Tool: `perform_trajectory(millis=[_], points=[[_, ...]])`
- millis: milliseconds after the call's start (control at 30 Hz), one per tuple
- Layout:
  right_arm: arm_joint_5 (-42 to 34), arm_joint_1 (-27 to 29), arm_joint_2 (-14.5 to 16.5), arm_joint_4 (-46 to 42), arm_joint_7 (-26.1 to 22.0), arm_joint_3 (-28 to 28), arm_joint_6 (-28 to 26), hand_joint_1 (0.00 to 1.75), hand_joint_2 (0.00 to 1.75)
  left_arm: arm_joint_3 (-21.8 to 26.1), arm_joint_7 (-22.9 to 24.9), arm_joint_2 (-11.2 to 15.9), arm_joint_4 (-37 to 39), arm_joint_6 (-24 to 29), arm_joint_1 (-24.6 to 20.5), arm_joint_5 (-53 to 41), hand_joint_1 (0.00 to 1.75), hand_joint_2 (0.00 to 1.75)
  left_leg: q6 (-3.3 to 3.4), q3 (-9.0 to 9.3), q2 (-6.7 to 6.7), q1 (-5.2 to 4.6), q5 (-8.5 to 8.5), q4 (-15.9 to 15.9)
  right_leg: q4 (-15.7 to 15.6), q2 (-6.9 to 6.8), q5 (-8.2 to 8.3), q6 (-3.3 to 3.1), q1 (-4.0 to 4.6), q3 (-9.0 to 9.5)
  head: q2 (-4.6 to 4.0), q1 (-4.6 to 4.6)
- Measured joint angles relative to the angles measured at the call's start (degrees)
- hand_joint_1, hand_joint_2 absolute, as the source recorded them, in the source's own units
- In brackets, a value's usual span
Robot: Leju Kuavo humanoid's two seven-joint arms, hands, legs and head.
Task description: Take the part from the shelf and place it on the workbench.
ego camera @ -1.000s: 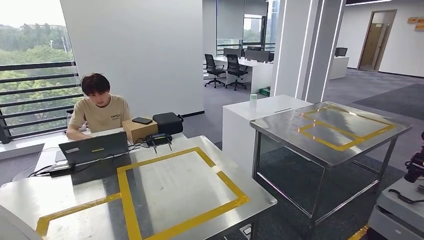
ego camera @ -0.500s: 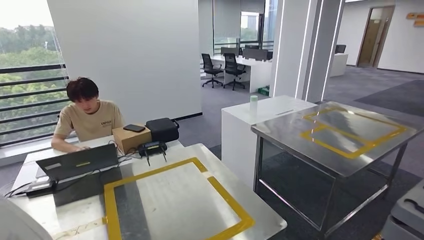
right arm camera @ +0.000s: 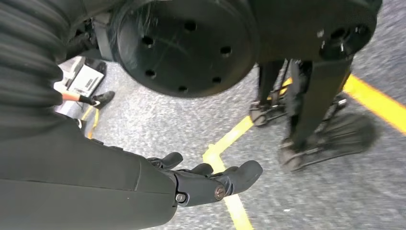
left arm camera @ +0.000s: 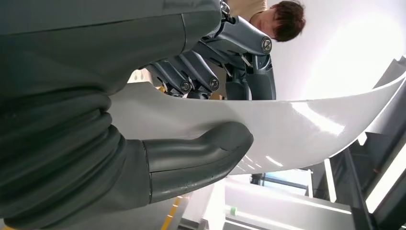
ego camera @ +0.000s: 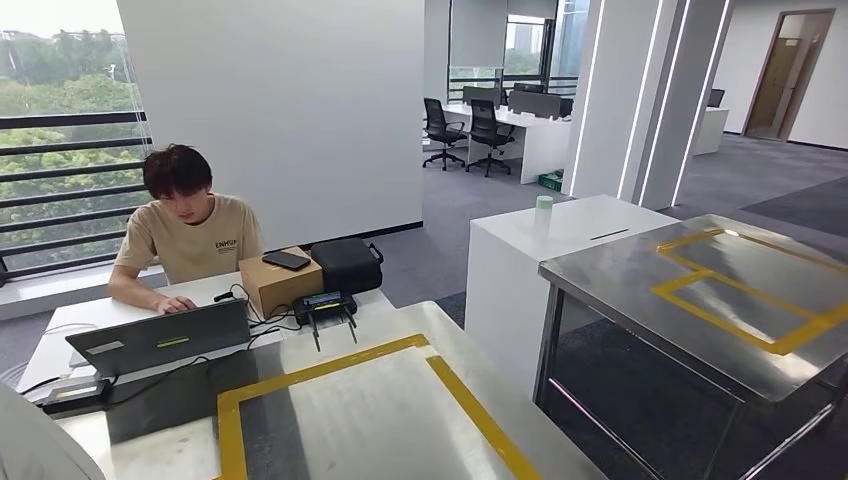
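My left hand (left arm camera: 182,158) grips a white, curved, glossy part (left arm camera: 287,129), thumb on one face and dark fingers (left arm camera: 215,62) on the other. A corner of the same white part (ego camera: 25,440) shows at the lower left of the head view. Just ahead of me stands the steel workbench (ego camera: 350,410), marked with a yellow tape rectangle (ego camera: 470,405). My right hand (right arm camera: 201,184) hangs empty over the grey floor, its fingers loosely apart.
A person (ego camera: 185,225) sits at the workbench's far side behind a laptop (ego camera: 160,338), with a cardboard box (ego camera: 280,280), a black case (ego camera: 347,262) and a controller (ego camera: 325,305). A second steel table (ego camera: 640,270) and a white counter (ego camera: 560,225) stand to the right.
The whole head picture has shifted as the camera moved: the workbench sits nearer and lower, and the second table has slid right. The grey equipment at the right edge has left the picture.
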Motion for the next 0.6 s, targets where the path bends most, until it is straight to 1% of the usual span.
perform_trajectory(millis=[33,67,100,133,167,200,233,300,333,367,400,433,467,500,533,567,600], points=[[0.2,0.1,0.0,0.0,0.0,0.0,0.0,0.0,1.75,-0.1,0.2,0.2,1.2,0.8,-0.4,-1.4,1.75,1.75,-0.35,0.63,-0.2,-0.01,-0.8,0.0,-1.4,0.13,3.68,-0.35,0.33,-0.05,0.01,-0.03],[0.3,0.0,-0.1,0.0,0.0,0.0,0.0,0.0,1.75,-0.2,0.2,0.7,2.5,2.0,-0.9,-4.0,1.75,1.75,-0.79,1.29,-0.41,0.02,-1.2,0.2,-1.8,0.21,5.05,-0.52,0.61,0.16,0.01,-0.05],[0.5,-0.1,0.0,0.0,-0.1,0.0,0.0,0.0,1.75,-0.3,0.0,1.3,4.0,3.9,-1.6,-8.0,1.75,1.75,-1.21,1.56,-0.53,0.11,-1.33,0.2,-2.2,0.24,4.98,-0.68,0.65,0.74,0.02,-0.05],[0.7,-0.3,0.0,0.0,-0.1,0.0,0.0,0.0,1.31,-0.4,-0.4,2.0,5.6,6.7,-2.4,-13.6,1.31,1.75,-1.49,1.69,-0.46,0.23,-1.18,0.6,-2.7,0.2,4.83,-0.85,0.6,1.33,0.03,-0.06],[0.8,-0.4,0.0,0.0,-0.2,0.0,0.0,0.0,0.87,-0.6,-0.9,2.8,7.6,9.8,-3.6,-19.9,0.87,1.75,-1.76,1.14,-0.34,0.28,-0.99,1.8,-3.2,0.19,4.66,-1.12,0.49,1.99,0.03,-0.07],[1.0,-0.6,0.0,0.0,-0.2,0.0,0.0,0.0,0.44,-1.0,-1.4,3.5,9.6,12.8,-4.7,-25.8,0.44,1.75,-2.02,-0.04,-0.21,0.31,-1.2,3.6,-3.8,0.2,4.54,-1.37,0.34,2.65,0.03,-0.09],[1.1,-0.7,0.0,0.0,-0.2,0.0,0.0,0.0,0.0,-1.3,-1.7,4.0,11.5,15.3,-5.7,-30.7,0.0,1.75,-2.24,-1.85,-0.06,0.36,-1.98,6.3,-4.2,0.22,4.32,-1.62,0.26,3.24,0.03,-0.12],[1.3,-0.9,0.0,0.0,-0.2,0.0,0.0,0.0,0.0,-2.1,-1.8,4.5,14.6,17.9,-7.0,-36.4,0.0,1.75,-2.68,-5.88,0.05,0.45,-4.39,11.5,-4.5,0.31,3.66,-1.94,0.21,4.22,0.02,-0.14],[1.3,-1.0,0.0,0.0,-0.1,0.0,0.0,0.0,0.0,-2.5,-1.6,4.7,15.8,18.8,-7.5,-38.9,0.0,1.31,-2.79,-7.45,0.08,0.5,-5.0,12.8,-4.5,0.39,3.23,-1.99,0.21,4.75,0.02,-0.14],[1.4,-1.0,0.0,0.0,-0.1,0.0,0.0,0.0,0.0,-3.0,-1.3,4.8,17.0,19.6,-7.9,-41.5,0.0,0.87,-2.86,-8.3,0.09,0.51,-4.36,12.6,-4.5,0.47,2.78,-1.97,0.21,5.32,0.02,-0.14],[1.5,-0.9,0.0,0.0,0.0,0.0,0.0,0.0,0.0,-3.7,-0.9,5.0,18.3,20.2,-8.5,-44.3,0.0,0.44,-2.87,-8.41,0.1,0.52,-2.22,10.6,-4.5,0.52,2.3,-1.91,0.19,5.98,0.02,-0.14],[1.5,-0.8,0.0,0.0,0.0,0.0,0.0,0.0,0.0,-4.5,-0.4,5.1,19.6,20.5,-9.0,-46.8,0.0,0.0,-2.85,-7.95,0.11,0.53,0.9,7.4,-4.4,0.53,1.79,-1.78,0.16,6.66,0.02,-0.14],[1.6,-0.7,0.0,0.0,0.0,0.0,0.0,0.0,0.0,-5.5,0.1,5.3,21.0,20.4,-9.4,-48.8,0.0,0.0,-2.81,-7.46,0.09,0.47,3.39,4.5,-4.4,0.55,1.38,-1.62,0.13,7.24,0.02,-0.15],[1.6,-0.7,0.0,0.0,0.1,0.0,0.0,0.0,0.0,-6.5,0.6,5.4,22.4,20.1,-9.8,-50.3,0.0,0.0,-2.65,-7.09,0.13,0.38,4.85,1.7,-4.3,0.59,1.11,-1.41,0.13,7.48,0.02,-0.21],[1.6,-0.8,0.0,0.0,0.1,0.0,0.0,0.0,0.0,-7.4,1.0,5.5,23.6,19.8,-10.0,-51.3,0.0,0.0,-2.31,-6.88,0.19,0.28,5.63,0.2,-4.3,0.64,0.92,-1.14,0.16,7.5,0.03,-0.21],[1.7,-0.8,0.0,0.0,0.1,0.0,0.0,0.0,0.0,-8.3,1.4,5.5,24.6,19.6,-10.1,-52.0,0.0,0.0,-1.91,-6.88,0.24,0.18,5.47,-0.2,-4.4,0.71,0.86,-0.9,0.19,7.4,0.04,-0.21],[1.7,-0.9,0.0,0.0,0.1,0.0,0.0,0.0,0.0,-9.1,1.7,5.6,25.3,19.5,-10.1,-52.6,0.0,0.0,-1.61,-6.81,0.31,0.18,5.71,-0.8,-4.4,0.74,0.8,-0.85,0.29,7.26,0.05,-0.2]])
